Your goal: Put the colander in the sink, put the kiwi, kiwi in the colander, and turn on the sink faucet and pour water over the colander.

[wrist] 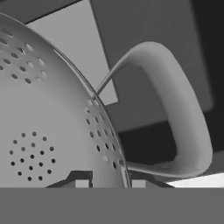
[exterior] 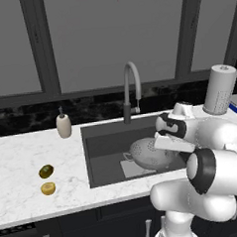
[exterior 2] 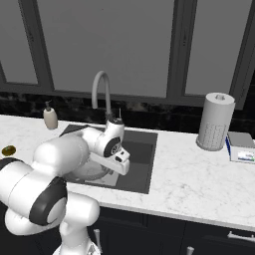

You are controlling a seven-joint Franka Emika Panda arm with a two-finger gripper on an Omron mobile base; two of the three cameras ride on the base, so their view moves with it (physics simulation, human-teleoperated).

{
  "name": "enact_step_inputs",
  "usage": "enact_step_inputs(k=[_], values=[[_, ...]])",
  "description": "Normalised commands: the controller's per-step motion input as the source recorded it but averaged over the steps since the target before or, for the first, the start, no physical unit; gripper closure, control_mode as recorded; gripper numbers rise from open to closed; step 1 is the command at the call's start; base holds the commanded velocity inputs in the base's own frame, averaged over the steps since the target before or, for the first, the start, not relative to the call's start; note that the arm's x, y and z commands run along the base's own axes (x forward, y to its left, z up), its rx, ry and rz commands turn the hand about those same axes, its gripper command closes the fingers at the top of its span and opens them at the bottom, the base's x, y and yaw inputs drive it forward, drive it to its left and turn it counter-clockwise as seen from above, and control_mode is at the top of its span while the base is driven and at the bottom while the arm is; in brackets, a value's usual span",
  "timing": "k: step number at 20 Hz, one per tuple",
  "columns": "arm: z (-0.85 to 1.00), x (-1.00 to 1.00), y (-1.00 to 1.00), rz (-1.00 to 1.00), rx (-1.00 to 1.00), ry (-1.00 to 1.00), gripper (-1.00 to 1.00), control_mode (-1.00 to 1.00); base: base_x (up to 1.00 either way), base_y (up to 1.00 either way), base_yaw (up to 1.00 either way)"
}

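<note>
Judging the colander (exterior: 153,154) tilted low inside the sink (exterior: 104,141), we note the gripper (wrist: 109,181) clamped nearly shut on its rim beside a loop handle, and advise levelling it before release

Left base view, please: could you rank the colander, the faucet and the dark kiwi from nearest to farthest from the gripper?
1. colander, in the sink, at the gripper.
2. faucet, behind the sink.
3. dark kiwi, far left on the counter.
</note>
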Motion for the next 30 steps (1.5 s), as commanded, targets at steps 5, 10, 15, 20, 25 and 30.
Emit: enact_step_inputs(k=[5, 10, 15, 20, 25, 30], values=[[-0.09, 0.21, -0.04, 0.0, -0.01, 0.05, 1.0, -1.0, 0.0, 0.0, 0.0], [-0.07, 0.38, 0.07, 0.0, -0.01, 0.06, 1.0, -1.0, 0.0, 0.0, 0.0], [-0.04, 0.33, 0.0, 0.0, 0.0, 0.0, 1.0, -1.0, 0.0, 0.0, 0.0], [-0.21, 0.1, 0.0, 0.0, -0.01, 0.0, 1.0, -1.0, 0.0, 0.0, 0.0], [-0.3, 0.03, 0.06, 0.0, 0.0, 0.0, 1.0, -1.0, 0.0, 0.0, 0.0], [-0.21, 0.12, 0.01, 0.0, 0.0, 0.0, 1.0, -1.0, 0.0, 0.0, 0.0]])
